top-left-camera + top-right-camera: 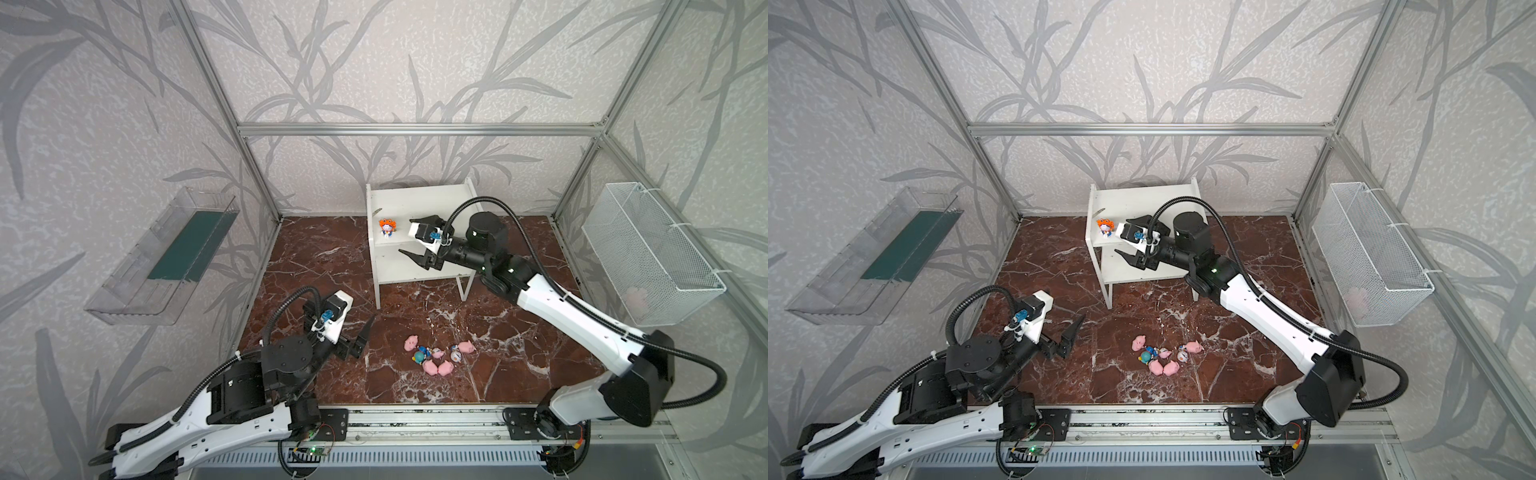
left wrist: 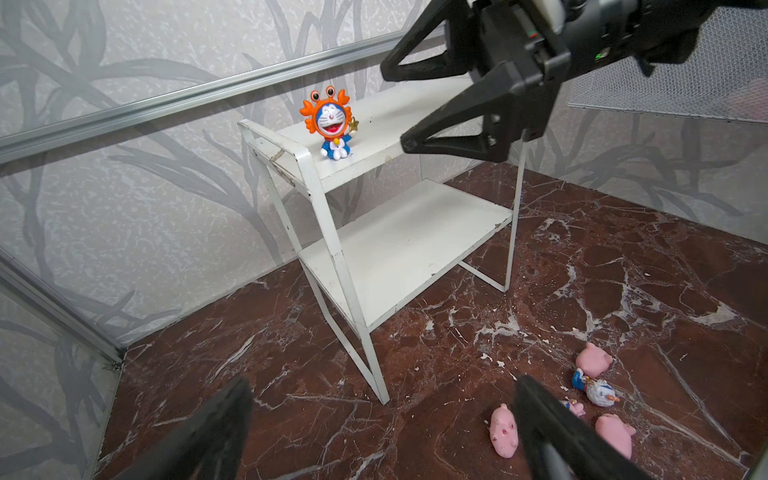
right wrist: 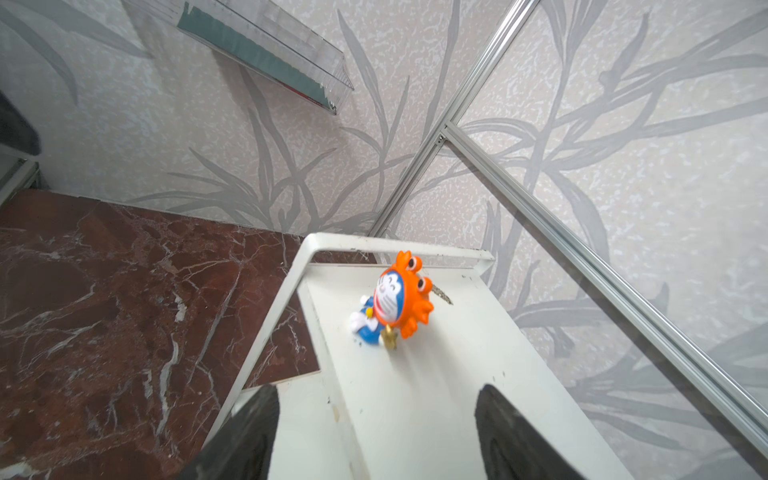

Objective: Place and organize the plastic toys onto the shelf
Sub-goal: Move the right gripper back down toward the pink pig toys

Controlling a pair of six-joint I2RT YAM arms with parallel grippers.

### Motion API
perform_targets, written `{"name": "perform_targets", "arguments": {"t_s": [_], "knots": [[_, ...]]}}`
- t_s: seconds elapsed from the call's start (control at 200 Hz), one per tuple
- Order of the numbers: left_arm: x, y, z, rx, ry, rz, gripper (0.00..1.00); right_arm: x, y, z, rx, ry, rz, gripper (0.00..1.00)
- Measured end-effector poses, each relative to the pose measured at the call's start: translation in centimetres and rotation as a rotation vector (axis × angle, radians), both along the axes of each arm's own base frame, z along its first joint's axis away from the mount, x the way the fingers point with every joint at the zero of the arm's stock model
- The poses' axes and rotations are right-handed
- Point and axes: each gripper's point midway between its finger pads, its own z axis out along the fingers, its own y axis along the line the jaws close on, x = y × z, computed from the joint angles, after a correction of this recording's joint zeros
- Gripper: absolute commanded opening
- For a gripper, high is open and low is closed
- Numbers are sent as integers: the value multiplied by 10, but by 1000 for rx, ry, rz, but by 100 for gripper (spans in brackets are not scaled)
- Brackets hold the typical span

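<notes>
**One toy up on the shelf, seven left on the table**

Nearest, the left end effector [image 2: 382,382] hovered wide open and empty over the table [image 1: 332,257], just left of the loose toys [image 1: 436,357]. There were seven of them, four pink pigs [image 1: 411,342] and three small figurines [image 1: 456,355], bunched together on the near middle of the table with nothing gripping them. Farther back, the right end effector [image 1: 406,235] hung with its jaws spread and nothing between them, just right of the crab-hat figurine [image 1: 388,227]. That figurine stood upright near the left end of the top tier of the shelf [image 1: 419,199]. The lower tier [image 2: 407,249] was bare. The job looked barely begun, with seven pickups and the arranging to come.
</notes>
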Motion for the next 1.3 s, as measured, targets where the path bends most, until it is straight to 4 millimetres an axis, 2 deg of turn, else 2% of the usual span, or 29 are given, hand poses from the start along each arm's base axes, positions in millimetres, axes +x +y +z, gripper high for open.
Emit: {"name": "perform_targets", "arguments": {"t_s": [0.13,0.235,0.355,0.435,0.565,0.65,0.72,0.94,1.08,1.3], "knots": [[-1,-4,-6,13,12,-17,99,-50,-25,2,6,-18,-6,80],[-2,-9,-11,22,29,-36,99,-94,-40,-9,9,-1,13,80],[-4,-12,-18,35,52,-55,99,-130,-53,-42,-6,79,28,79],[-5,-13,-23,47,67,-63,99,-146,-61,-79,-32,179,24,76],[-7,-17,-30,51,89,-73,99,-160,-65,-140,-93,359,-7,69],[-7,-20,-36,53,107,-79,99,-166,-67,-175,-129,487,-44,59],[-7,-24,-43,59,130,-86,99,-167,-68,-194,-151,567,-75,51],[-7,-47,-77,111,229,-109,99,-164,-62,-253,-273,829,-206,35],[-8,-57,-91,94,267,-128,99,-167,-55,-275,-364,953,-252,30],[-10,-62,-99,56,285,-140,99,-176,-36,-287,-416,1090,-222,26]]}}
